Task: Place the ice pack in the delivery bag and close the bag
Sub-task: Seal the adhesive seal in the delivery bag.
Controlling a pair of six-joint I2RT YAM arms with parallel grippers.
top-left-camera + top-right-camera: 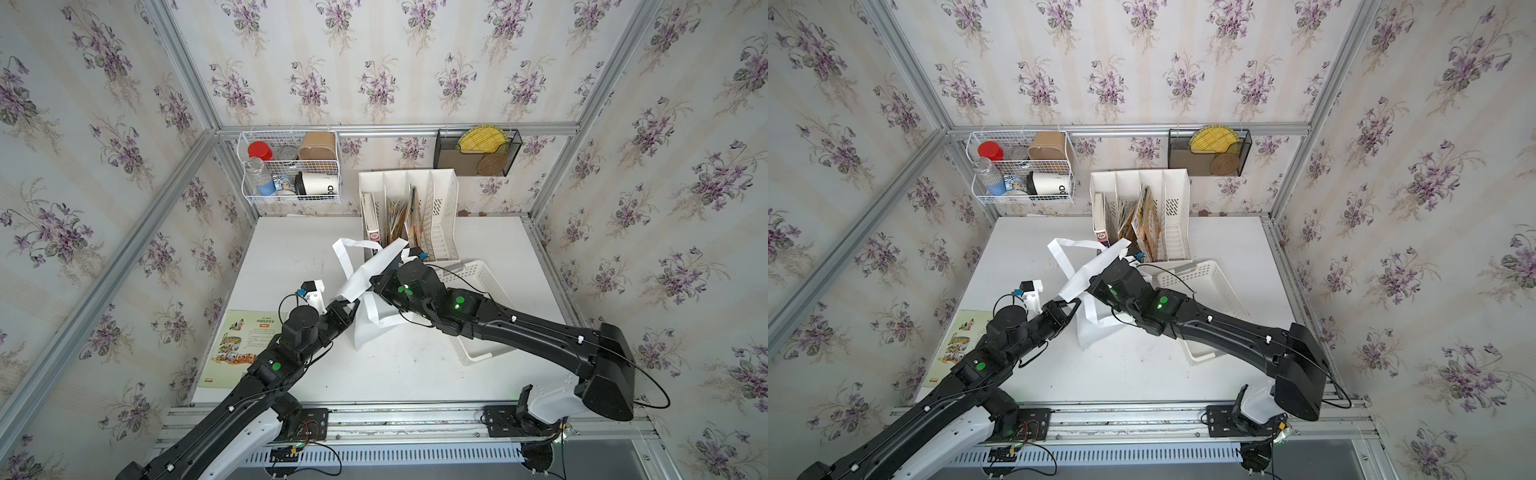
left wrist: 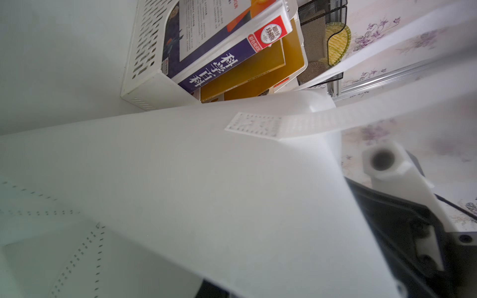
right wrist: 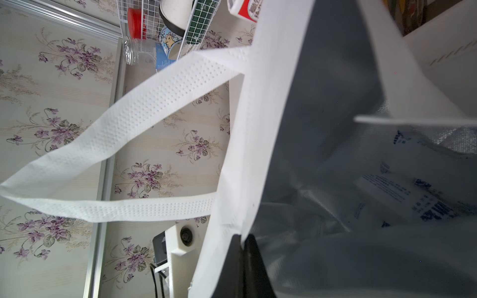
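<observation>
The ice pack [image 3: 413, 185], white with blue print, lies inside the delivery bag [image 1: 368, 330] against its silver lining; the bag stands mid-tabletop [image 1: 415, 370] between both arms; the right gripper [image 3: 244, 247] is clenched on the bag's rim; the left gripper [image 1: 352, 305] is at the rim too, and I cannot tell whether it grips.
</observation>
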